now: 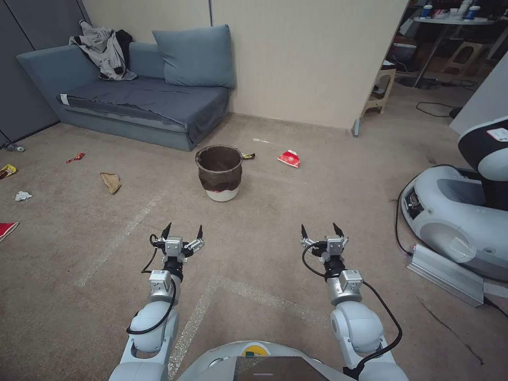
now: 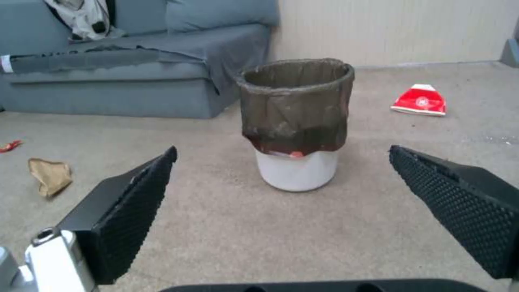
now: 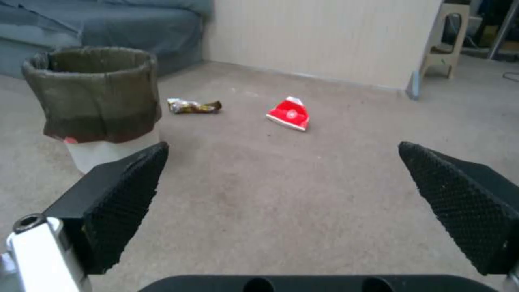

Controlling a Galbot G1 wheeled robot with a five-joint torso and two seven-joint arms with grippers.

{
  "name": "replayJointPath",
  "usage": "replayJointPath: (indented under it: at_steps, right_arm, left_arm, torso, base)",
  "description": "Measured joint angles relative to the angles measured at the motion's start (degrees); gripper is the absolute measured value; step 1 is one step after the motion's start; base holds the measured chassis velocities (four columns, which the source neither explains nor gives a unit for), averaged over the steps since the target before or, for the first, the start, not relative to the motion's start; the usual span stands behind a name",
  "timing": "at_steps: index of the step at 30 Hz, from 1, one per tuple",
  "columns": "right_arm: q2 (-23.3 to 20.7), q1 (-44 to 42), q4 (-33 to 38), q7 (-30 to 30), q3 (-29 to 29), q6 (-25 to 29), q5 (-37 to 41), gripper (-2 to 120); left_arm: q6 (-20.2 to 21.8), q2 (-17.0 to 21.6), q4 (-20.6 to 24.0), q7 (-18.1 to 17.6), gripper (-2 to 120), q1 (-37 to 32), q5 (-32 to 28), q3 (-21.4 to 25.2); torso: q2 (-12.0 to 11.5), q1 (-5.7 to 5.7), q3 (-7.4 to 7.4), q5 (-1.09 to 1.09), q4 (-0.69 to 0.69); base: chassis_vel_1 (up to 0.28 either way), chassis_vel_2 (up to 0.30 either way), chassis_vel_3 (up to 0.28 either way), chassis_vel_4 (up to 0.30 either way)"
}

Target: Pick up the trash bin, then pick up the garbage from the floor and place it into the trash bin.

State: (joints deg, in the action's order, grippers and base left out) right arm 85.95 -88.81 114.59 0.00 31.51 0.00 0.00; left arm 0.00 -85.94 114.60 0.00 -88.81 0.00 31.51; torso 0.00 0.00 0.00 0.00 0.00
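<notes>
Beige carpet lies under my two raised arms. My left gripper (image 1: 182,231) hangs wide open and empty, the trash bin (image 1: 219,172) upright ahead of it, slightly right. My right gripper (image 1: 321,232) gapes empty too, a red packet (image 1: 289,158) well ahead.

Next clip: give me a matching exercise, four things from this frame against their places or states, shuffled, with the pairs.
Things:
1. bin
2. red packet
3. brown paper bag
4. left gripper

Places or states:
A. on the carpet to the robot's left of the bin
B. open, empty, above the carpet
C. upright by the sofa's corner
D. on the carpet to the robot's right of the bin

Pairs: 1-C, 2-D, 3-A, 4-B
</notes>
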Motion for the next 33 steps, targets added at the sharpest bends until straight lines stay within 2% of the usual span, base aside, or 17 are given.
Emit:
replayJointPath:
  at_steps: [33]
  right_arm:
    - [0.0,0.0,0.0,0.0,0.0,0.0,0.0,100]
  left_arm:
    - [0.0,0.0,0.0,0.0,100,0.0,0.0,0.0]
  torso:
    - [0.0,0.0,0.0,0.0,0.0]
  base:
    - [0.0,0.0,0.0,0.0]
